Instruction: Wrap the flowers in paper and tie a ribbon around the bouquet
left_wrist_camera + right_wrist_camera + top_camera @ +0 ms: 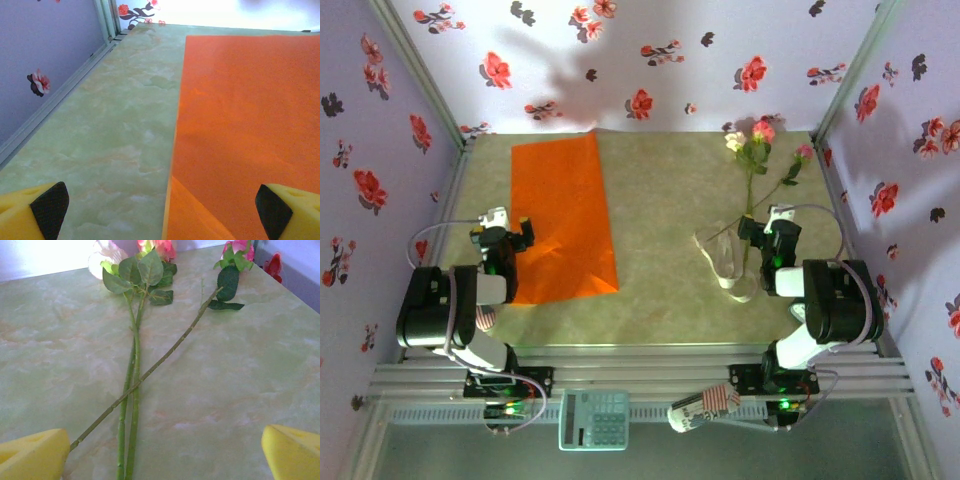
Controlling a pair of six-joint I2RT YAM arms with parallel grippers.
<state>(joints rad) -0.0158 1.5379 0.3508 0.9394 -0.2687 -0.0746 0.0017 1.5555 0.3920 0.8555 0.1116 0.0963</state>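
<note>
Over the table (670, 200), left hand (161, 212) and right hand (165, 452) gape empty — flowers (763, 130) partly hidden.

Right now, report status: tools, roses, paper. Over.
Both tools open, empty. Left tool straddles orange paper edge; right tool over rose stems. Roses unwrapped. Cream ribbon by stem ends.

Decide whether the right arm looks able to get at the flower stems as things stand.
Probably yes. Its open fingers sit on either side of the near ends of the stems, which lie bare on the table with nothing over them.
</note>
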